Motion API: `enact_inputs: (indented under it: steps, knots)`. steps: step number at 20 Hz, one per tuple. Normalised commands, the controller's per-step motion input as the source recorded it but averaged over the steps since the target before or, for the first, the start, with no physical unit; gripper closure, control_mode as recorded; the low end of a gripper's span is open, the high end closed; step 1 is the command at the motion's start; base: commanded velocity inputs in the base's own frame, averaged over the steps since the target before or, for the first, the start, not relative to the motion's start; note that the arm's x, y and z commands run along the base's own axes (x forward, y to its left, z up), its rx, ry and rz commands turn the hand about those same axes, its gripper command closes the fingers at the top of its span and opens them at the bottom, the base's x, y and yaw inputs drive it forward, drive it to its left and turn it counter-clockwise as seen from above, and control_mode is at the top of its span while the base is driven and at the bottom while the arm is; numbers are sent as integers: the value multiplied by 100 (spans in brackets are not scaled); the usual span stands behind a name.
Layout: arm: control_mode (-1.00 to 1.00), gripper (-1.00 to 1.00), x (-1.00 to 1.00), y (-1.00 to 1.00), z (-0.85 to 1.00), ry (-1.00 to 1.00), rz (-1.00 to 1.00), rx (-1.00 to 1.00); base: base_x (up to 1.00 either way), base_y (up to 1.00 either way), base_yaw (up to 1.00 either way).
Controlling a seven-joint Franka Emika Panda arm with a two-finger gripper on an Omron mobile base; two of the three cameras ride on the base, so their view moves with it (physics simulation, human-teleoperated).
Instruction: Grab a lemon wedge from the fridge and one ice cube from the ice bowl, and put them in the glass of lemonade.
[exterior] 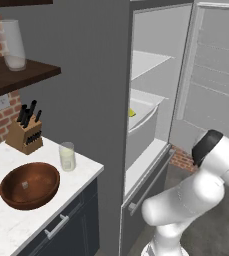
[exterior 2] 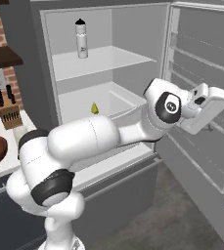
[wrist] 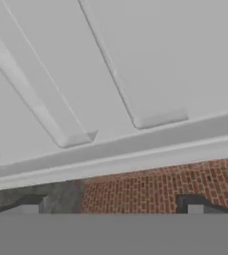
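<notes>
The fridge (exterior: 98,80) stands open, its door (exterior 2: 201,53) swung out to the right. A tiny yellow-green lemon wedge (exterior 2: 94,108) sits on the white drawer top inside, and also appears as a lemon wedge (exterior: 131,113) just past the fridge's edge. My gripper (exterior 2: 216,105) is right of the shelves, facing the inner side of the door. Its fingertips (wrist: 31,204) stand far apart with nothing between them. On the counter to the left are the brown ice bowl (exterior: 8,197) holding one ice cube (exterior: 25,185), and the glass of lemonade (exterior: 67,156) behind it.
A white bottle (exterior 2: 81,38) stands on the upper fridge shelf. A knife block (exterior: 25,132) sits against the brick wall, and a frosted vase (exterior: 13,45) rests on the dark wall shelf. Door shelves (wrist: 135,74) lie close in front of the hand.
</notes>
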Motion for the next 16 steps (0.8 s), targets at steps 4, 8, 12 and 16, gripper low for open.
enact_inputs:
  steps: [4, 8, 12, 16]
  knots:
    - [-100, -100, -40, 22, 40, -8, 0, -1, 0, 0, 0]
    - [-100, -100, -59, 53, 24, -9, 0, -1, 0, 0, 0]
    - [-100, -100, -43, 67, 23, -7, 1, 0, 0, 0, 0]
    - [-100, -100, -17, 83, 27, -6, 4, 0, 0, 0, 0]
